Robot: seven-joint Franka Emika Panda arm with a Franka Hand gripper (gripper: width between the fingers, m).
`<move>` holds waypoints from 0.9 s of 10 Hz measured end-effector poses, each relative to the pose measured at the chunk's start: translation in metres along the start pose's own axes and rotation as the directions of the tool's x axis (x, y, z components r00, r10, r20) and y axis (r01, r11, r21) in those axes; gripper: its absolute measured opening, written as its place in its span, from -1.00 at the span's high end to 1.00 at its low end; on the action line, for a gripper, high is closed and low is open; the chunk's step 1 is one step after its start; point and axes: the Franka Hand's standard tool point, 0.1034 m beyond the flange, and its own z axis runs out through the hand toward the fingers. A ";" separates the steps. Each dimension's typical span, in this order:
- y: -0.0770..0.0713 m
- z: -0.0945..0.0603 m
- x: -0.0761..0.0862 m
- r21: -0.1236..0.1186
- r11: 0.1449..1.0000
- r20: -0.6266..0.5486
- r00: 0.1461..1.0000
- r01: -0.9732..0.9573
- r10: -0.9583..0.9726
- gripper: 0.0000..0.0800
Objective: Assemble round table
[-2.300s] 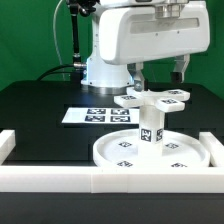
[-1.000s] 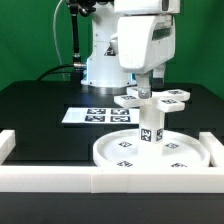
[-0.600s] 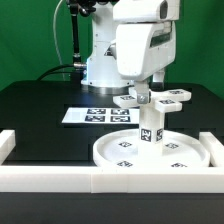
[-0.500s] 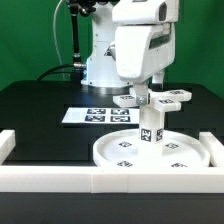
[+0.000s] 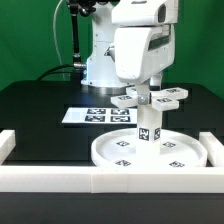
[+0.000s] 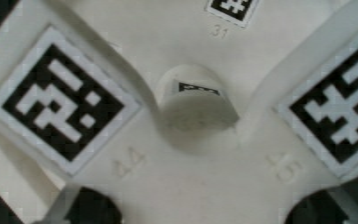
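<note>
Now the cross-shaped foot piece [image 5: 150, 98] sits atop the leg [image 5: 148, 128], upright on the disc [image 5: 118, 152]. Claw [image 5: 146, 88] directly above it; gripping its hub. Probably next: twist the foot tight.

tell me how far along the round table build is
Looks done: the leg stands upright on the rimmed disc, and the cross-shaped foot piece sits on top of the leg. In hand: the pincer is at the foot piece's centre; it grips the hub. Left: likely tightening the foot; its seating can't be confirmed.
</note>
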 end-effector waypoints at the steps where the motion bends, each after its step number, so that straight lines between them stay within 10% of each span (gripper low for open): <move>1: 0.000 0.000 0.000 0.000 1.000 0.000 1.000 -0.006 0.006 -0.10; 6: -0.001 0.001 0.001 0.003 0.941 -0.005 0.941 -0.338 0.338 -0.11; 9: -0.005 0.001 0.004 -0.001 0.764 -0.013 0.764 -0.645 0.645 -0.11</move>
